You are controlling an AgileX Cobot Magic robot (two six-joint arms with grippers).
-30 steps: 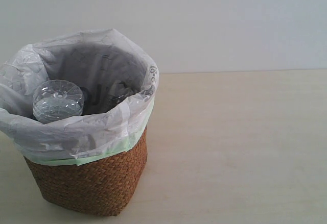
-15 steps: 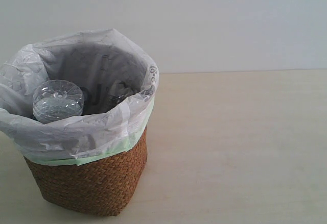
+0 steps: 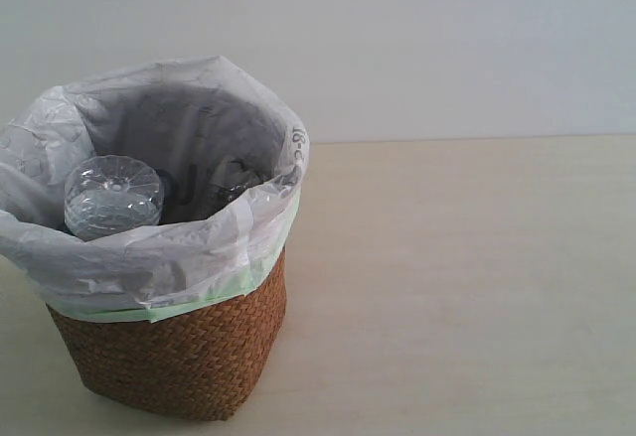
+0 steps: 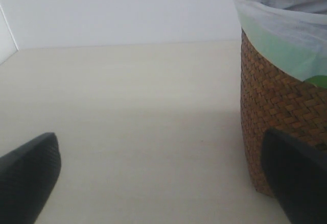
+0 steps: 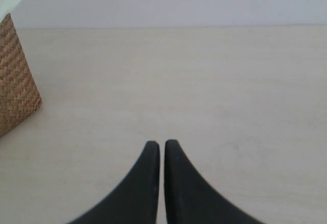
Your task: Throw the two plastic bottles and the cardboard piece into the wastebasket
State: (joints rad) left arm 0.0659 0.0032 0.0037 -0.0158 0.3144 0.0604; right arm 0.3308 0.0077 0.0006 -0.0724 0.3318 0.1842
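The brown wicker wastebasket (image 3: 189, 357) with its crinkly white bag (image 3: 149, 257) stands at the left of the exterior view. A clear plastic bottle (image 3: 112, 196) rests inside it, base up. A second clear bottle end (image 3: 231, 194) shows deeper in the bag. The cardboard piece is hidden or out of view. My left gripper (image 4: 161, 170) is open over bare table, its fingers wide apart, with the wastebasket (image 4: 278, 96) beside one finger. My right gripper (image 5: 161, 145) is shut on nothing, well above the table, with the wastebasket (image 5: 15, 81) off to one side.
The pale wooden table (image 3: 457, 287) stretches to a plain white wall (image 3: 417, 39) behind. Neither arm shows in the exterior view.
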